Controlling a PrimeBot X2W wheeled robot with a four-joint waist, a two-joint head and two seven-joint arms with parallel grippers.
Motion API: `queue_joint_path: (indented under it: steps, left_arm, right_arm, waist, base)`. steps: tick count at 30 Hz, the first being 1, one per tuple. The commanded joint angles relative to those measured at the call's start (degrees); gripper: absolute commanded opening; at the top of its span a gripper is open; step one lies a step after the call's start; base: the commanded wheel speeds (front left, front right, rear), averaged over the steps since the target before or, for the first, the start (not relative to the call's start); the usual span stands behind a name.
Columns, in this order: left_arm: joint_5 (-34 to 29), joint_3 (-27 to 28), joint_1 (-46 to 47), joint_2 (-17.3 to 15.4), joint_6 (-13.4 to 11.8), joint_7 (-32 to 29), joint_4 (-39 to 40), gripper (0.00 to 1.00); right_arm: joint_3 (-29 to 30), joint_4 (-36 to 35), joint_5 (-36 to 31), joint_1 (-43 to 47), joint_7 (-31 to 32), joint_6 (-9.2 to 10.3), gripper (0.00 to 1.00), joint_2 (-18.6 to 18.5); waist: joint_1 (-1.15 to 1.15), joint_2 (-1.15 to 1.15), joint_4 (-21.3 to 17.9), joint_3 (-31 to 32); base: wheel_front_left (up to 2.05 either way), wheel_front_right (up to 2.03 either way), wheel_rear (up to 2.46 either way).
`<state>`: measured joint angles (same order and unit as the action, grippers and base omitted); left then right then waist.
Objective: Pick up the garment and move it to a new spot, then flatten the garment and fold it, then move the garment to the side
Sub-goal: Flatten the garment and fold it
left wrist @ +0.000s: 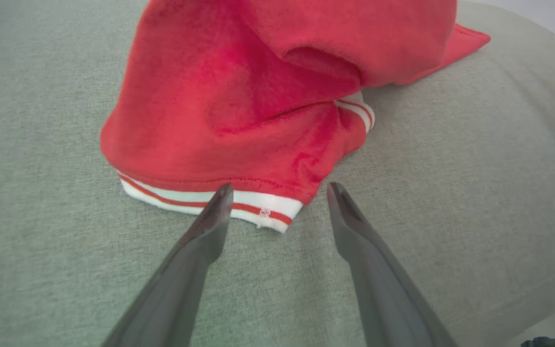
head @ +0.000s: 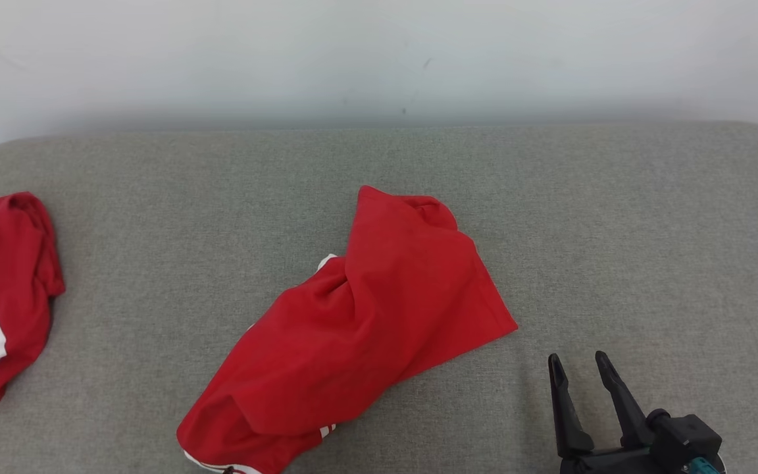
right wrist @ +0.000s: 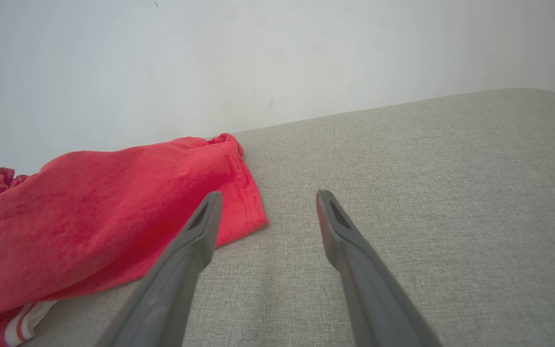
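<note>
Left wrist view: garment hem lies directly ahead of wide-open left tool; right tool, also wide, sits farther off.

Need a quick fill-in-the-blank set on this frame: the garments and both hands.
The crumpled garment in the middle is mainly ____. The right hand is ____ and empty. The hem trim just ahead of the left hand is ____ with a red stripe. At the head view's far ____ lies another garment.
Missing words: red; open; white; left.
</note>
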<state>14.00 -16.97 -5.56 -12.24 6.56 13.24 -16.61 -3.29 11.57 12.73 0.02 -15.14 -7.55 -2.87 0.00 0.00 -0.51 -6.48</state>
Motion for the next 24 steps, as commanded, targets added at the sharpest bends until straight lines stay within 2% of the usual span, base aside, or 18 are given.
queue_joint_path:
  steps: [1,11,12,14,15,24]
  left_arm:
    - [-0.7,-0.8,1.4,0.0,0.2,0.6,-1.9,1.0]
    - [-3.1,-2.3,6.8,0.7,-0.2,1.7,-11.3,1.0]
    - [-3.1,-2.1,7.3,0.9,-0.2,1.8,-12.2,0.66]
    - [-2.9,-1.9,8.1,1.2,-0.2,1.8,-13.3,0.16]
    - [-2.7,-1.6,8.4,1.4,-0.2,1.8,-13.1,0.0]
    - [-2.8,2.5,4.5,-1.9,-0.8,1.9,-4.2,0.0]
  right_arm:
    - [-0.2,0.1,-0.4,-0.2,-0.1,0.13,1.0,0.0]
    - [0.0,0.2,-0.9,0.1,-0.1,0.13,1.0,0.0]
    - [0.0,0.2,-1.0,0.2,-0.1,0.13,1.0,0.0]
    - [0.2,0.2,-0.9,0.4,-0.1,0.13,1.0,0.0]
    - [0.4,0.3,-0.9,0.6,-0.1,0.13,1.0,0.0]
    - [0.4,0.3,0.0,1.9,-0.1,0.13,1.0,0.0]
  waist:
    - [0.0,0.0,-0.2,0.1]
    - [0.0,0.0,-1.2,0.6]
    - [0.0,0.0,-1.2,0.7]
    - [0.0,0.0,-1.2,0.9]
    - [0.0,0.0,-1.1,1.1]
    - [0.0,0.0,0.8,2.4]
  base:
    - [0.0,0.0,0.0]
    - [0.0,0.0,0.0]
    - [0.0,0.0,0.0]
    - [0.0,0.0,0.0]
    - [0.0,0.0,0.0]
    - [0.0,0.0,0.0]
